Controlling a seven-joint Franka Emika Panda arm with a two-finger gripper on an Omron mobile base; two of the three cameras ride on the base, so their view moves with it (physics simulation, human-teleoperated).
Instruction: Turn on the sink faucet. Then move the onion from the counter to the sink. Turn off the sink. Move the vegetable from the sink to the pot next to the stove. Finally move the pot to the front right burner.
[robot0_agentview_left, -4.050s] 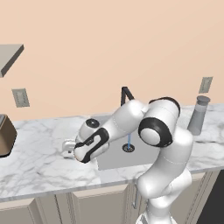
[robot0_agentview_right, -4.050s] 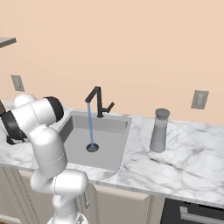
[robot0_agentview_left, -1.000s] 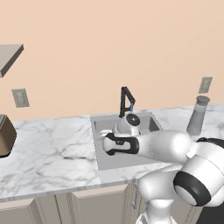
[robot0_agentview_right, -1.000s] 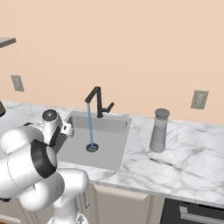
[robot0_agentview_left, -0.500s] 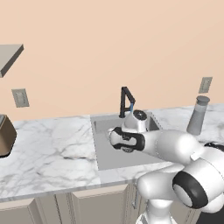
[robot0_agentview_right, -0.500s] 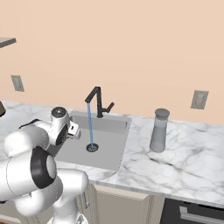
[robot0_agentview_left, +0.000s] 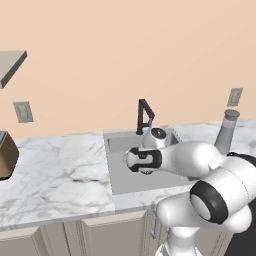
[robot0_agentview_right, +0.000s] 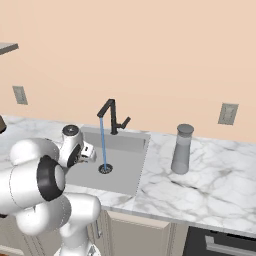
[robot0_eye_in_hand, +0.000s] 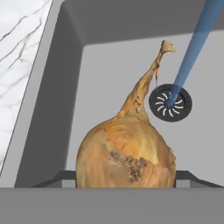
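Observation:
The golden-brown onion (robot0_eye_in_hand: 127, 153) with its thin stem tip sits between my fingertips, and my gripper (robot0_eye_in_hand: 126, 178) is shut on it. It hangs over the left part of the grey sink basin (robot0_eye_in_hand: 109, 61), left of the drain (robot0_eye_in_hand: 170, 103). A blue water stream (robot0_eye_in_hand: 192, 52) falls onto the drain. In the right base view my gripper (robot0_agentview_right: 91, 152) hovers above the basin's left side, next to the stream (robot0_agentview_right: 103, 145) from the matte-black faucet (robot0_agentview_right: 111, 116). The faucet (robot0_agentview_left: 144, 114) stands behind my wrist in the left base view.
White marble counter (robot0_agentview_left: 60, 175) flanks the sink on both sides. A grey lidded jar (robot0_agentview_right: 181, 149) stands right of the basin. A brown object (robot0_agentview_left: 6, 155) sits at the counter's far left. A dark appliance front (robot0_agentview_right: 220, 245) shows at lower right.
The arm has swung from the counter left of the sink rightward over the basin, carrying the onion. Over the last second the hand stayed almost in place. Water keeps running.

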